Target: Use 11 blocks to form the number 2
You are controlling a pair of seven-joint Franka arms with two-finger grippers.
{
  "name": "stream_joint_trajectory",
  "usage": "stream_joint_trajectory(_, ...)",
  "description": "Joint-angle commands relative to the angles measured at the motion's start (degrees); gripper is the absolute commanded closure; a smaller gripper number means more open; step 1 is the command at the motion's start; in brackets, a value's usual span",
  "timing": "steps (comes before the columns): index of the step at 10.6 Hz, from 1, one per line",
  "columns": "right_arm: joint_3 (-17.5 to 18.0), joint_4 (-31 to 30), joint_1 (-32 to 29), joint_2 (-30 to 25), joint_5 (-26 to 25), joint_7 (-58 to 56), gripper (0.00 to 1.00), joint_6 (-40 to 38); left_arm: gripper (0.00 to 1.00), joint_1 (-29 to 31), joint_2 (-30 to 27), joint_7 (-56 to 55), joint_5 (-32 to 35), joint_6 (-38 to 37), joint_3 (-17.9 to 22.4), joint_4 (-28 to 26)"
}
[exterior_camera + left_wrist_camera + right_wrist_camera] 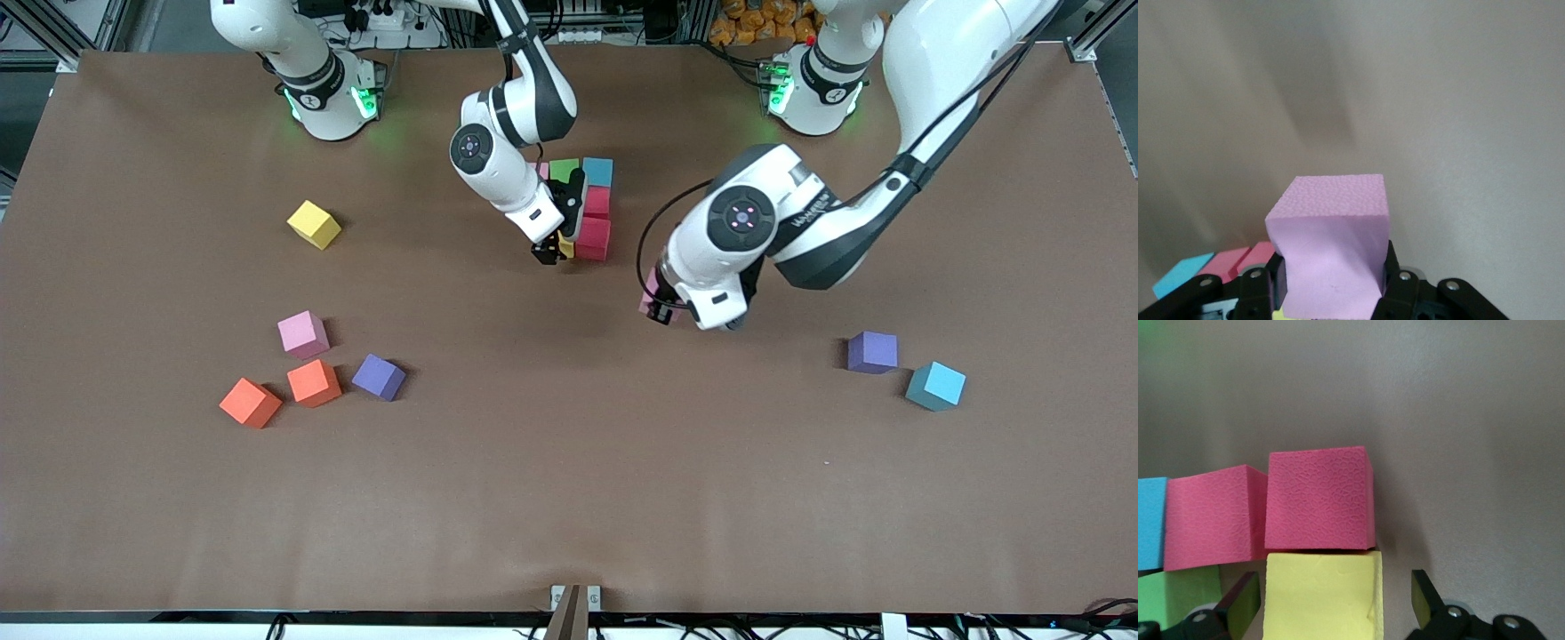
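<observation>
Two grippers are mine. My left gripper (1331,293) is clamped on a pink block (1331,247) in the air over bare table (569,498), near the partly built number 2 (587,209) on the side toward the left arm's end. My right gripper (1338,607) stands with its fingers spread wide around a yellow block (1323,593) sitting on the table, touching the red block (1319,499) beside it, and grips nothing. The digit so far lies mid-table close to the bases: a pink block, a green block (564,169) and a light blue block (597,171) form its top row, two red blocks (594,222) run down from the blue one toward the front camera, so its long axis points from the bases to that camera. Grey lettering on my left forearm is too small to read. Loose blocks lie apart: yellow (313,223), pink (302,334), two orange (280,393), purple (379,376), and another purple (871,351) beside a light blue (935,385).
</observation>
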Motion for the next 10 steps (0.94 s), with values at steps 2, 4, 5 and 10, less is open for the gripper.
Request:
stream_joint_trajectory(2,-1.84,-1.53,0.84,-4.64,-4.62,3.01,0.00,-2.11,0.64,-0.57,-0.99,-4.30,-1.06,-0.14,-0.23,0.08)
stream_joint_trajectory(4,-5.42,-1.10,0.84,-5.08,-8.91,3.01,0.00,-4.99,0.64,-1.79,-0.81,-6.06,-1.06,-0.14,-0.49,0.00)
stream_joint_trajectory(5,-8.32,-0.92,0.84,-5.34,-11.46,2.93,0.00,-6.92,0.64,-2.41,-0.64,-7.81,-1.15,0.03,-0.49,-0.01)
stream_joint_trajectory(10,-13.09,12.85,-20.45,-2.90,-26.25,3.81,0.00,-23.54,0.64,-7.85,0.41,-19.75,-1.24,4.67,-0.40,0.08)
